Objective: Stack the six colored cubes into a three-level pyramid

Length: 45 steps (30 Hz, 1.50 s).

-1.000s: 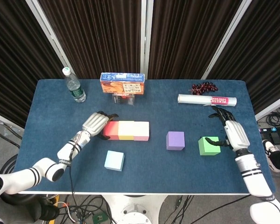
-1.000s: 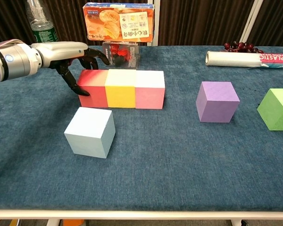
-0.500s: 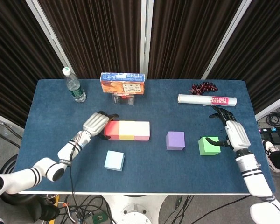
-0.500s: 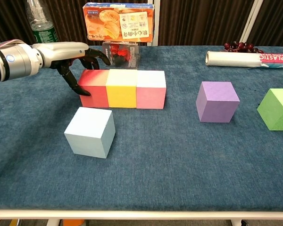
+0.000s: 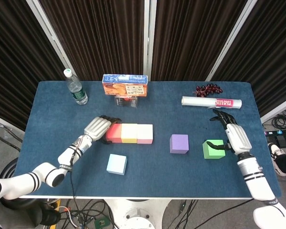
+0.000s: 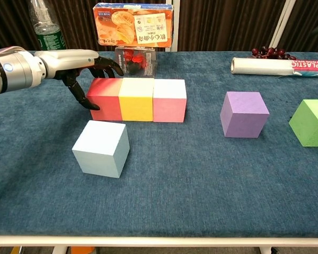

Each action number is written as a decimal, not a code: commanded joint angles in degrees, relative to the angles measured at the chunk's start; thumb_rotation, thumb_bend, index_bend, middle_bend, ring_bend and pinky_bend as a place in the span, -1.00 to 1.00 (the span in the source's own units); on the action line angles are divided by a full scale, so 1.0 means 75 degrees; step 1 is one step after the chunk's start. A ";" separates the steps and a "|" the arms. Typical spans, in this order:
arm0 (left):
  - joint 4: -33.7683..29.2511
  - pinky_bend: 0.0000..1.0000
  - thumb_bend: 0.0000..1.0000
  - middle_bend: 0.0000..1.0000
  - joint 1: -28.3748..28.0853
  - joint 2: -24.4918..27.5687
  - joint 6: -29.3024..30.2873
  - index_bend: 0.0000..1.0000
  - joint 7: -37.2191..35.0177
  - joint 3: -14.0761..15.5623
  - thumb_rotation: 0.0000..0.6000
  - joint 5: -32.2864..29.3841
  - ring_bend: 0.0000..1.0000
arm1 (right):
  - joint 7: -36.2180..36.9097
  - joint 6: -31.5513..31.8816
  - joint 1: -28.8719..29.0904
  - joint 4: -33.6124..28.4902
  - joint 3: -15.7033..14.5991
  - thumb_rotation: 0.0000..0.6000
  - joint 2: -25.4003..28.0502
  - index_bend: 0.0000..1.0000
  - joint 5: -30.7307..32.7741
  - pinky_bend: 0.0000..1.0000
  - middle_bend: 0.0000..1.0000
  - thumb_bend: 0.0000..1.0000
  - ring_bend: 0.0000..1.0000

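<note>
My left hand (image 6: 77, 66) reaches low over the blue felt table (image 5: 47, 124), dark fingertips spread against the matte red cube (image 6: 104, 99), gripping nothing; red, yellow cube (image 6: 136, 99) and pink cube (image 6: 169, 100) touch in a row. My right hand (image 5: 231, 136) hovers open-fingered near the green cube (image 5: 212, 149).

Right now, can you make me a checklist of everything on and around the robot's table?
Surface: blue table, cloth-like top.
Job's things: red cube, yellow cube and pink cube in one touching row; light blue cube, purple cube and green cube stand apart; nothing stacked yet.
Clutter: water bottle, snack box, small clear box, grapes, plastic wrap roll.
Hands: left hand rests against the red cube; right hand hovering near the green cube, not touching it, fingers spread.
Cables: tangled on the floor under the table.
Surroundings: dark curtains behind.
</note>
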 commanded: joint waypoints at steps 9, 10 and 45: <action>-0.0897 -0.59 -0.75 -0.64 0.0671 0.0796 0.1010 -0.67 -0.0378 -0.0070 1.00 0.0077 -0.60 | -0.0412 -0.0696 0.0630 0.0077 0.0142 1.00 -0.0377 -1.00 0.0194 -1.00 -0.52 -0.76 -1.00; -0.1002 -0.59 -0.75 -0.64 0.0771 0.0912 0.1137 -0.67 -0.0382 -0.0064 1.00 0.0069 -0.60 | -0.0465 -0.0834 0.0747 0.0120 0.0168 1.00 -0.0455 -1.00 0.0245 -1.00 -0.51 -0.76 -1.00; -0.2664 -0.60 -0.77 -0.64 0.2693 0.2557 0.2736 -0.66 -0.0679 0.0441 1.00 0.0531 -0.60 | -0.3230 -0.2382 0.4083 0.3377 0.0708 1.00 -0.4637 -1.00 0.2895 -1.00 -0.51 -0.85 -1.00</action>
